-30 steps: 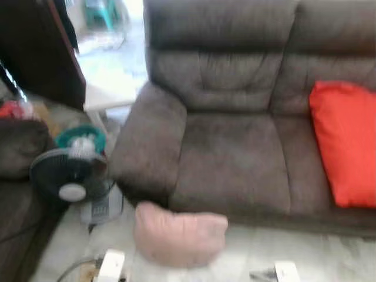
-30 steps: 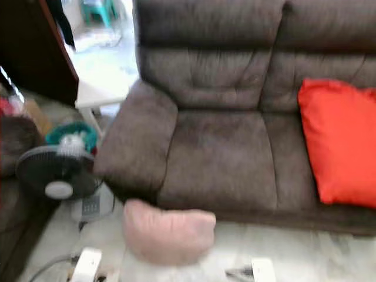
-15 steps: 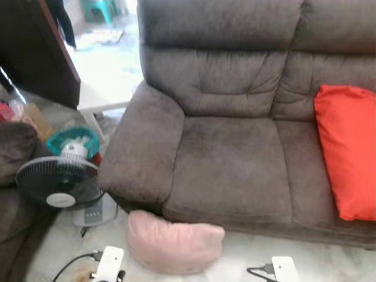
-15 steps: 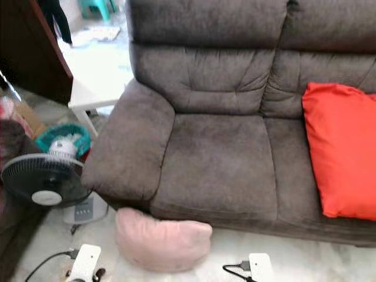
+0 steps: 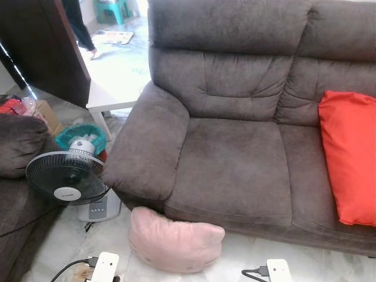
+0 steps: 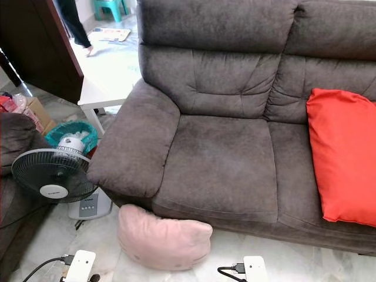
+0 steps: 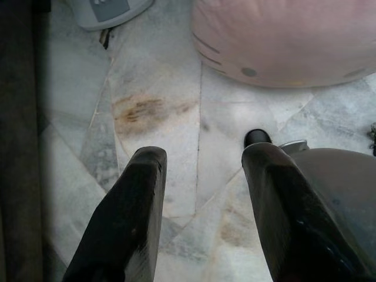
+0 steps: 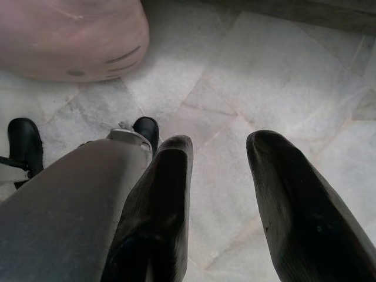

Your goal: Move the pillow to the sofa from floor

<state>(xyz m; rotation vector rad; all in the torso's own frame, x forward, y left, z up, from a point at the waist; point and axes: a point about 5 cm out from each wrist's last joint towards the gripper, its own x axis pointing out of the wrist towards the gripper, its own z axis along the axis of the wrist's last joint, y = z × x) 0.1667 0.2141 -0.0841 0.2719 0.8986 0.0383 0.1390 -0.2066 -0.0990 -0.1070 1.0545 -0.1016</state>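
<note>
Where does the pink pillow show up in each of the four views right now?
Left eye view: pink pillow on the floor, against the sofa front, below its armrest.
Right eye view: pink pillow, same spot, bottom centre-left.
Left wrist view: pink pillow ahead of the open left end effector.
Right wrist view: pink pillow beyond the open right end effector.
Shared landmark: the marble floor.

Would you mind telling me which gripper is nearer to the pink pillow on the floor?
Left, slightly. The left gripper hangs open above the floor just short of the pink pillow; the right gripper, also open, hangs further off its other end.
</note>
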